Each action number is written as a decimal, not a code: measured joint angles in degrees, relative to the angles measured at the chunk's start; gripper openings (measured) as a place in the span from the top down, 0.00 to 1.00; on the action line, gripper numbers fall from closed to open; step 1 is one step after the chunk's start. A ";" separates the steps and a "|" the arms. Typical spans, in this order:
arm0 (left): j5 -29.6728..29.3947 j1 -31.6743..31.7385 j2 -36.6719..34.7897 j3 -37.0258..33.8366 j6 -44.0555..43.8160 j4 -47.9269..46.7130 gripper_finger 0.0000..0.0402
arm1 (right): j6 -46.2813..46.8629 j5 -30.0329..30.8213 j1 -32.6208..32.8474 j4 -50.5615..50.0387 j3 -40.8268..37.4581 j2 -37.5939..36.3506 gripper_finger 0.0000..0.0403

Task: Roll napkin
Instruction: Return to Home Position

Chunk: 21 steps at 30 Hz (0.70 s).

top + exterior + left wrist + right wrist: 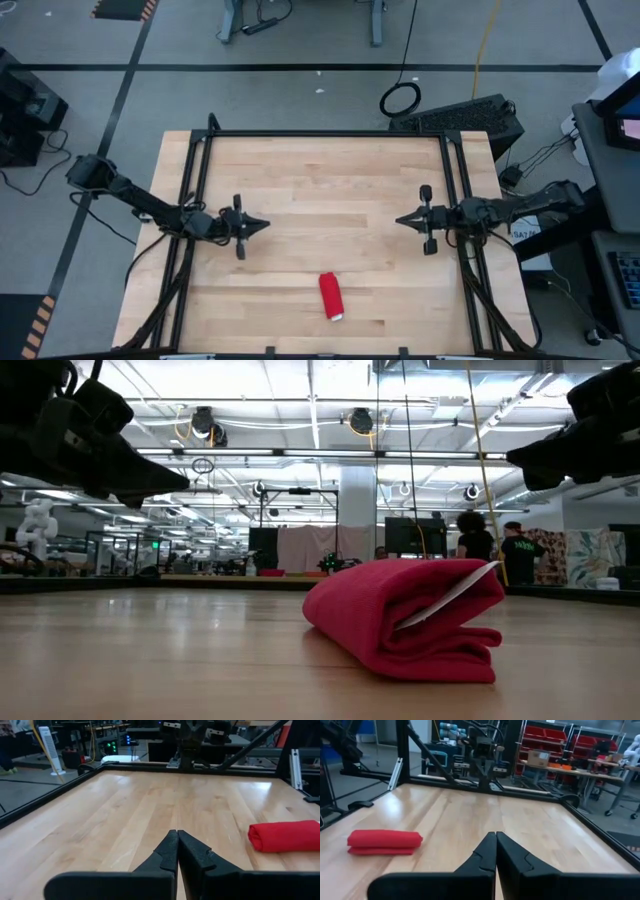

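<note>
The red napkin (331,297) lies rolled into a short bundle on the wooden table near its front edge, a small white tag (452,595) showing at one end. It also shows as the napkin (284,836) in the left wrist view and the napkin (384,842) in the right wrist view. My left gripper (263,225) hovers shut over the table's left part, pointing toward the middle. My right gripper (400,220) hovers shut over the right part, facing it. Both are above the table and well clear of the napkin.
A black metal frame (330,134) runs along the table's far edge and down both sides. Bare wood lies between the two grippers. Beyond the table the low view shows a workshop with two people (495,545) standing far off.
</note>
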 joint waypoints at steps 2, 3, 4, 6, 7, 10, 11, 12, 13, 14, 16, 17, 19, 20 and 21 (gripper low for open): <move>0.10 -0.41 0.00 0.00 0.00 -0.04 0.97 | 0.03 0.18 -0.01 -2.59 0.00 -2.84 1.00; 0.10 -0.65 0.00 0.00 0.00 -0.07 0.97 | 0.04 0.15 -0.01 -3.83 0.00 -4.26 1.00; 0.10 -0.92 0.00 -0.02 0.00 -0.07 0.97 | -0.06 -0.21 -0.01 -4.93 0.00 -5.64 1.00; 0.07 -1.40 0.00 -0.04 0.00 -0.09 0.97 | -1.14 -1.38 -0.01 -6.50 0.00 -8.21 1.00; -0.01 -1.68 0.00 -0.04 0.01 -0.09 0.97 | -1.82 -1.98 -0.01 -6.93 0.00 -9.40 1.00; -1.33 -2.34 0.00 -0.04 0.02 -0.37 0.97 | -2.84 -2.56 -0.03 -8.04 0.00 -12.33 1.00; -1.96 -2.54 0.00 -0.04 -0.04 -0.55 0.97 | -3.22 -3.01 -0.03 -8.26 0.02 -13.09 1.00; -2.56 -2.79 0.00 -0.04 -0.14 -0.76 0.97 | -3.66 -3.76 -0.03 -8.24 0.02 -13.74 1.00; -3.00 -2.94 0.00 -0.04 -0.27 -0.94 0.97 | -4.09 -4.16 -0.03 -8.29 0.02 -13.93 1.00; -3.33 -3.04 0.00 -0.04 -0.30 -0.98 0.97 | -4.45 -4.22 -0.03 -8.29 0.02 -13.89 1.00; -4.11 -3.20 0.00 -0.04 -0.35 -0.98 0.97 | -4.98 -3.87 -0.14 -8.40 0.02 -13.85 1.00; -4.21 -3.20 0.00 -0.04 -0.39 -0.98 0.97 | -5.32 -3.88 -0.35 -8.38 0.02 -13.85 1.00; -4.25 -3.20 0.00 -0.04 -0.39 -0.96 0.97 | -6.27 -3.93 -0.95 -8.41 0.02 -13.85 1.00; -4.27 -3.20 0.00 -0.04 -0.43 -0.94 0.97 | -6.75 -3.93 -1.44 -8.34 0.02 -13.85 1.00; -4.29 -3.20 0.00 -0.04 -0.46 -0.94 0.97 | -7.10 -4.00 -2.02 -8.20 0.02 -13.85 1.00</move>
